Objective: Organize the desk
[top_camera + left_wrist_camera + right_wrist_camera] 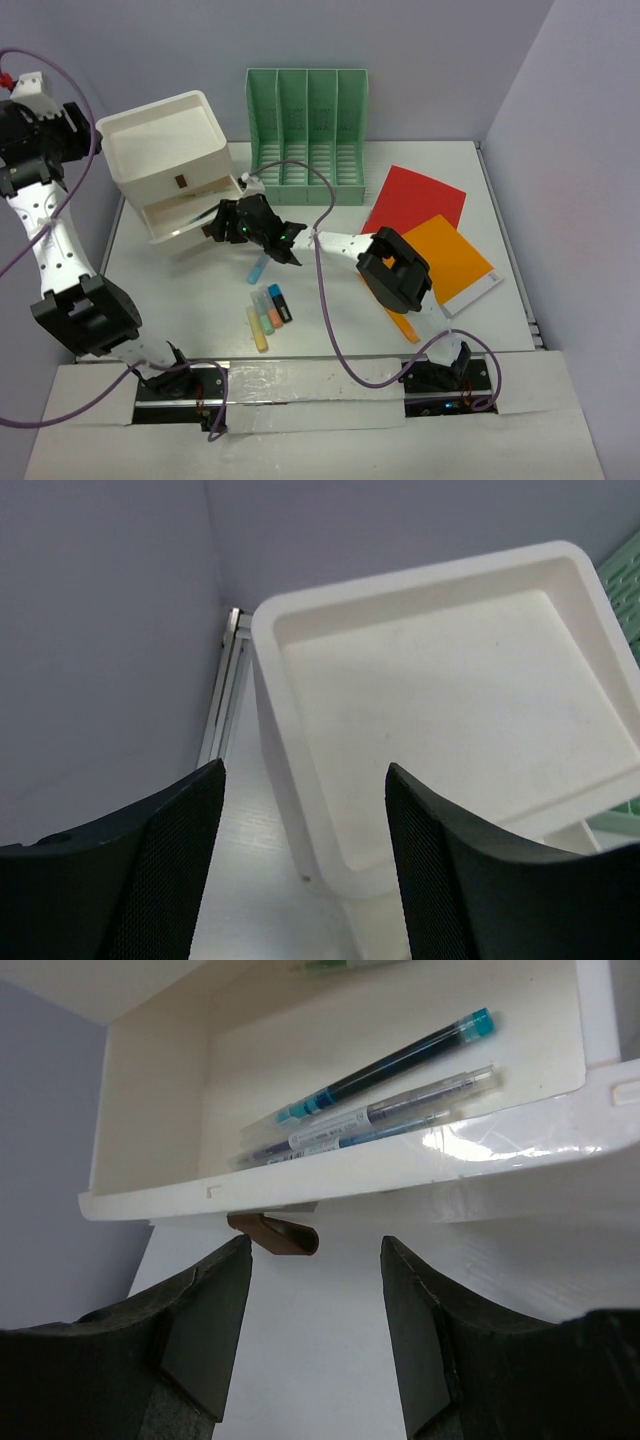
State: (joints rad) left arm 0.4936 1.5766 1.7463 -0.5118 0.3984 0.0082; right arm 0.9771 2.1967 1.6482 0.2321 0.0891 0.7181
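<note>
The white desk (pixel 190 295) carries a white two-drawer box (pixel 160 145) at the back left, its lower drawer (pixel 330 1090) pulled out. Inside the drawer lie a teal pen (pixel 390 1063) and two clear pens (pixel 380 1118). My right gripper (pixel 217 227) is open right at the drawer front; in the right wrist view its jaws (pixel 315 1340) stand just below the brown handle (pixel 275 1234), holding nothing. Just left of the box, the left gripper (pixel 305 880) is open and empty. Part of the desk (pixel 235 880) shows beside the box.
A green slotted file holder (pixel 307 125) stands at the back. Red paper (pixel 415 197) and orange paper (pixel 452 255) lie on the right. Several highlighters (pixel 268 312) and a blue one (pixel 260 268) lie mid-desk. An orange pen (pixel 400 323) lies by the right arm.
</note>
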